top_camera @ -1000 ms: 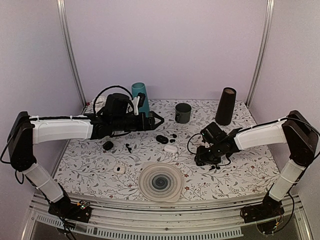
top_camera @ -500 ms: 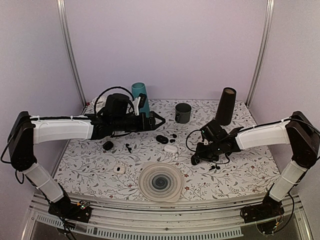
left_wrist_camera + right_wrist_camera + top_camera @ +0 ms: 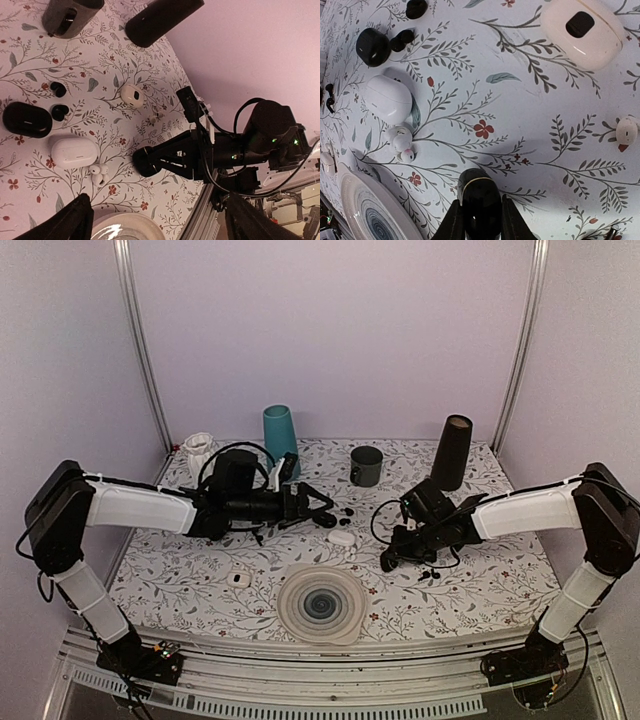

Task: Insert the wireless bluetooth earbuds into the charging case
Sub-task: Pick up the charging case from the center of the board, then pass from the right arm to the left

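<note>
The left arm (image 3: 140, 508) is stretched low from 8 o'clock towards 3 o'clock, and the left gripper (image 3: 324, 506) is pointed the same way, its fingers (image 3: 70, 222) spread wide apart. The right arm (image 3: 520, 510) is extended from 4 o'clock towards 9 o'clock, the wrist dipped downward; the right gripper (image 3: 387, 562) is clamped on a glossy black case (image 3: 479, 192), gripped at both sides

walls (image 3: 330, 330): plain lilac, evenly lit | corner posts (image 3: 141, 340): bare metal | table (image 3: 495, 585): white cover, leaf-and-flower print
</note>
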You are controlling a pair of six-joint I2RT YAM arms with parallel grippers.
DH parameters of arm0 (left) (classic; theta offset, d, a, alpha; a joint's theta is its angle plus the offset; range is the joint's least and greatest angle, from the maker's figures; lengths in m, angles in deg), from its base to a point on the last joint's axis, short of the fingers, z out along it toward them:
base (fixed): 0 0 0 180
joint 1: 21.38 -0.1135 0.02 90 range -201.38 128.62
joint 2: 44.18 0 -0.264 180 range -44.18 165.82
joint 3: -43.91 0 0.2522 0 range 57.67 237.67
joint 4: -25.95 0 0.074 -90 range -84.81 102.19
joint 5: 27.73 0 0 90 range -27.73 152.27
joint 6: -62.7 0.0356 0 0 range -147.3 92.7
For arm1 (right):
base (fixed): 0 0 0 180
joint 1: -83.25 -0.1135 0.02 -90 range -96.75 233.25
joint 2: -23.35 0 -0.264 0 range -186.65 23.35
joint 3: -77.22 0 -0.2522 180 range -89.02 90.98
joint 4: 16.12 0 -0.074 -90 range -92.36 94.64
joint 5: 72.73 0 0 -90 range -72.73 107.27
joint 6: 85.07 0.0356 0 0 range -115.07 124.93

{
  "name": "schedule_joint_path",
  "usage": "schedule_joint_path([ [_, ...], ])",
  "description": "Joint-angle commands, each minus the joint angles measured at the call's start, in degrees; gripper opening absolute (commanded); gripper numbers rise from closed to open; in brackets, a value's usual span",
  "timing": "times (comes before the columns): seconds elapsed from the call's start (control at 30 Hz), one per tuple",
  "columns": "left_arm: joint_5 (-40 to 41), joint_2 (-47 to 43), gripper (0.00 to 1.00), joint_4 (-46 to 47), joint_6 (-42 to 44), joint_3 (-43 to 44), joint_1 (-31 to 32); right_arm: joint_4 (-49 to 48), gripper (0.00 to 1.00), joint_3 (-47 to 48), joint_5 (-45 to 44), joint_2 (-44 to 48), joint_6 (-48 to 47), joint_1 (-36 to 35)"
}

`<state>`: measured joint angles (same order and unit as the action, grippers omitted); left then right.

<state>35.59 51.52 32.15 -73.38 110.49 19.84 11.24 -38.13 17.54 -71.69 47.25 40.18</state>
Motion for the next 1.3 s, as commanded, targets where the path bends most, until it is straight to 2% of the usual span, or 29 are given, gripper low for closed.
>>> schedule_joint_path([
  [0.0,-0.86,-1.83,0.91,5.30,0.60,-0.35,-0.14,-2.63,0.08,2.01,1.24,3.42,-2.53,0.25],
  [0.1,-0.50,-2.21,0.91,4.68,3.37,0.84,0.07,-4.84,0.08,2.72,2.89,5.30,-4.38,0.99],
  [0.2,-0.57,-1.72,0.90,0.05,6.64,3.42,0.10,-6.77,0.08,3.24,4.79,7.16,-6.01,1.85],
  [0.3,-2.77,-1.02,0.87,-0.13,6.51,4.31,-0.41,-9.37,0.08,3.69,7.30,9.39,-7.41,2.36],
  [0.43,-8.23,1.23,0.80,2.12,5.39,6.25,-0.60,-12.79,0.08,5.08,11.36,12.45,-9.90,2.45],
  [0.63,-14.59,2.45,0.74,10.59,1.66,6.97,-0.35,-16.64,0.10,7.40,17.40,15.04,-13.12,2.45],
  [0.97,-20.66,2.97,0.64,19.49,-3.31,7.36,-0.13,-18.74,0.11,10.60,24.40,14.42,-14.53,2.46],
  [1.27,-21.18,3.99,0.56,20.52,-4.62,8.11,0.01,-20.41,0.12,11.64,29.31,13.53,-13.56,2.45],
])
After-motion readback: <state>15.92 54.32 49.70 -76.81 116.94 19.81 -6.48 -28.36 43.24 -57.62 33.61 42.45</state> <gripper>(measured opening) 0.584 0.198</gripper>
